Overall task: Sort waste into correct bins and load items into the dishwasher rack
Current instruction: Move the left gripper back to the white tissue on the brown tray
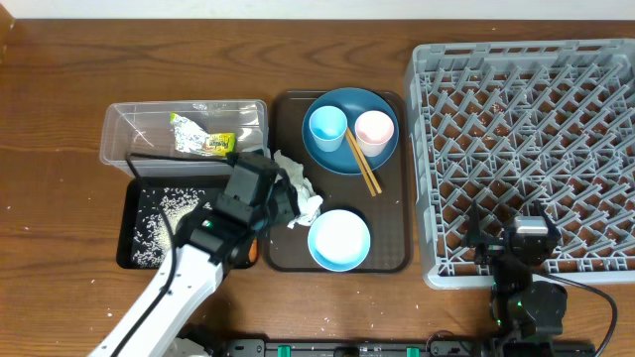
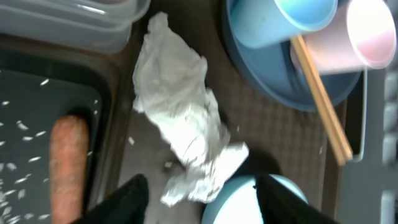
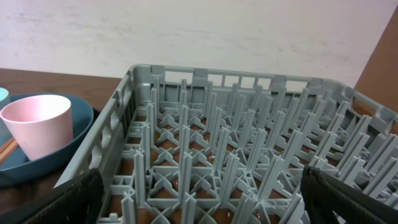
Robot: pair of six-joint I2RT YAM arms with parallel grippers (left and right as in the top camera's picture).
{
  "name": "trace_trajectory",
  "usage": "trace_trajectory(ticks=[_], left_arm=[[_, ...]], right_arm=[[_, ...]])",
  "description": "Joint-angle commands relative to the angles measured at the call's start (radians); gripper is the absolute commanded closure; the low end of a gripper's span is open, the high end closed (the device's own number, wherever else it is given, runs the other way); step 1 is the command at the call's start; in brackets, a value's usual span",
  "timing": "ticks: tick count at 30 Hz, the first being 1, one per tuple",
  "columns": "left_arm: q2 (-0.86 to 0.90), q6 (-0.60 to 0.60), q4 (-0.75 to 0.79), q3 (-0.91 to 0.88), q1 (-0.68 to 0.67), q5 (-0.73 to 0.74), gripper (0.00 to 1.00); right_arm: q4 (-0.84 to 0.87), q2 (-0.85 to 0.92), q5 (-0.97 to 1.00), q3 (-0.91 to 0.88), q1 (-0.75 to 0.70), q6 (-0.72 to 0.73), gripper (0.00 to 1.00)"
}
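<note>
Overhead: left gripper [image 1: 290,201] sits over the brown tray [image 1: 392,260], above the tissue [image 1: 298,188]. The tissue lies on that tray's left part, between the dish [image 1: 349,157] and the bowl [image 1: 339,240]. The wrapper [image 1: 203,144] is in the clear tub [image 1: 119,134]. Rice [image 1: 164,208] is spread in the black tray [image 1: 127,243], just left of the arm. Blue cup [image 1: 327,127] and pink cup [image 1: 374,131] stand on the dish, chopsticks [image 1: 362,164] slanting off its rim onto the brown tray. Right gripper [image 1: 511,233] is at the near edge of the rack [image 1: 526,119], well apart from all waste.

Left wrist: the jaws are apart and clamp nothing. The lower end of the tissue lies between the two fingers [image 2: 127,199], on the tray floor; a small gap shows at the left finger, while the right one is not touching it. The rest of the tissue stretches away ahead of the gripper. The bowl's rim is partly between the fingers, under the right one. The carrot [image 2: 68,165] lies in the black tray with rice grains, left of the left finger.

Right wrist: jaws spread wide, nothing between them but rack pegs. The pink cup on the dish is off to the left, outside the rack wall.
</note>
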Motion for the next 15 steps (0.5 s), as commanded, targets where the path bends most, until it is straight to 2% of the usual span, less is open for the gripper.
trace_trajectory(ticks=[1,3,15], left_arm=[[0.062,-0.071,0.053,0.009,-0.004,-0.055,0.34],[0.094,-0.071,0.075,0.009,-0.004,-0.055,0.24],[0.236,-0.059,0.203,0.009,-0.005,-0.054,0.26]], right_arm=[[-0.004,-0.003,-0.004,-0.002,-0.006,-0.009,0.01],[-0.004,-0.003,-0.004,-0.002,-0.006,-0.009,0.01],[-0.004,-0.003,-0.004,-0.002,-0.006,-0.009,0.01]])
